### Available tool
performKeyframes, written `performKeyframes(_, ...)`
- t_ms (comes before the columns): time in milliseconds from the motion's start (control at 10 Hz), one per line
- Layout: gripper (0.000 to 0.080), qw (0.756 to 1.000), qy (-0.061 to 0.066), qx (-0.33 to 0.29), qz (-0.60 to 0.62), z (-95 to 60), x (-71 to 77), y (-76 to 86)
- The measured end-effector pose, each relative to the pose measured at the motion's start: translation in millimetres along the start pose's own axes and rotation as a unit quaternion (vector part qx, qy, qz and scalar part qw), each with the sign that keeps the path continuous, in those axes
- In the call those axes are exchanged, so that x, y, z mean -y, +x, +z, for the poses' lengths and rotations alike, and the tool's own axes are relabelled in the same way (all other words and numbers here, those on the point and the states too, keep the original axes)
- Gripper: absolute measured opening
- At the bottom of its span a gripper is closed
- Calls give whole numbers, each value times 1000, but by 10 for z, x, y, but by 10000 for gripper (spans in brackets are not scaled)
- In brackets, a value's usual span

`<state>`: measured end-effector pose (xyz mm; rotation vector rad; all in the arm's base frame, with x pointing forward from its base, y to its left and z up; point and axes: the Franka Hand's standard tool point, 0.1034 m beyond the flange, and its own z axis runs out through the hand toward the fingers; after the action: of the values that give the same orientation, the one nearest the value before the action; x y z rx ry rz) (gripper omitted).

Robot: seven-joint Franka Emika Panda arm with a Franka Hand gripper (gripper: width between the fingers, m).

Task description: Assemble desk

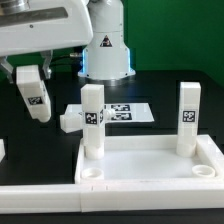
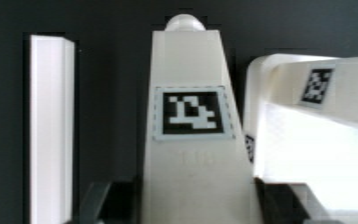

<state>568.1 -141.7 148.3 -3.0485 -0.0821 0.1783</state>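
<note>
Leg (image 2: 190, 110) clamped in the pincer (image 2: 190, 200), tagged length jutting out beyond it, apart from the tabletop (image 1: 150, 178)

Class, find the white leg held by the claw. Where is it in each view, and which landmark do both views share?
Exterior view: the held leg hangs tilted from the claw on the exterior view's left.
Wrist view: the held leg fills the middle, gripped by the claw.
Shared landmark: the leg's square tag.
</note>
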Motion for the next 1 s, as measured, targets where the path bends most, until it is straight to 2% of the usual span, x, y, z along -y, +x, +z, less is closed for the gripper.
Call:
performKeyframes(100, 285, 999, -9, -38, 3, -60, 23, 78)
performKeyframes(200, 285, 996, -21, -83, -9, -226, 223, 227)
performKeyframes(300, 285, 989, -33, -140, -18, -367, 515, 362)
performKeyframes(500, 285, 977, -39, -208, 2, -410, 1080, 479)
performKeyframes(600, 285, 969, -48, -244, -6, -380, 1151, 468)
performKeyframes(700, 285, 961, -60, -270, -13, -366, 1020, 443)
performKeyframes(1000, 285, 962, -57, -266, -11, -336, 1049, 435)
